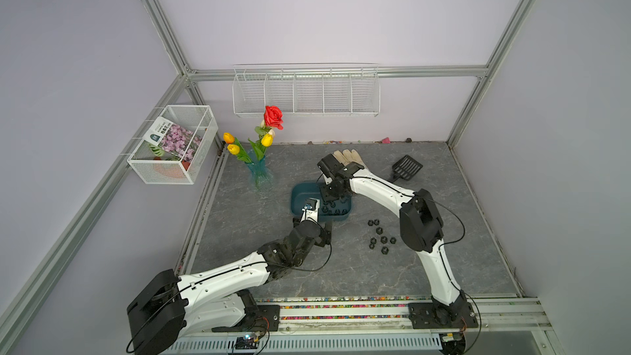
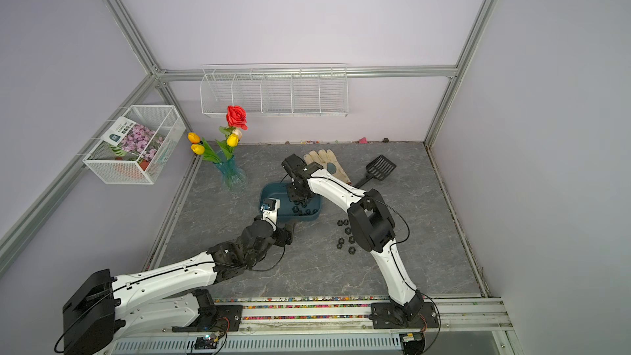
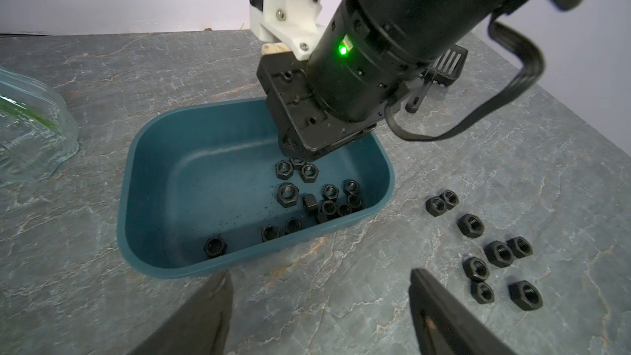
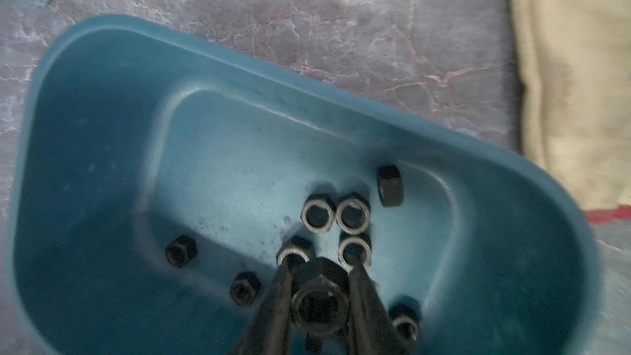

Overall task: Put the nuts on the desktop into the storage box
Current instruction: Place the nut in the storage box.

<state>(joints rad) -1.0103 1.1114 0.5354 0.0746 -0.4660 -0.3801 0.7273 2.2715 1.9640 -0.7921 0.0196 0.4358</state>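
The teal storage box (image 1: 296, 199) (image 2: 268, 190) lies mid-desktop with several black nuts (image 3: 288, 195) on its floor. More nuts (image 1: 382, 239) (image 2: 345, 238) (image 3: 499, 253) lie loose on the grey desktop (image 1: 341, 268), right of the box. My right gripper (image 4: 321, 269) hangs just above the box floor, shut on one nut (image 4: 319, 298) held between its fingers; in both top views it (image 1: 333, 197) points down into the box. My left gripper (image 3: 319, 290) stands open over bare desktop at the box's near wall, fingers (image 3: 213, 305) wide apart and holding nothing.
A pale work glove (image 1: 348, 157) (image 4: 573, 80) lies behind the box, a black slotted scoop (image 1: 406, 167) to its right. A glass vase with flowers (image 1: 259, 169) stands left of the box. White wire baskets (image 1: 307, 93) (image 1: 174, 145) hang on the walls.
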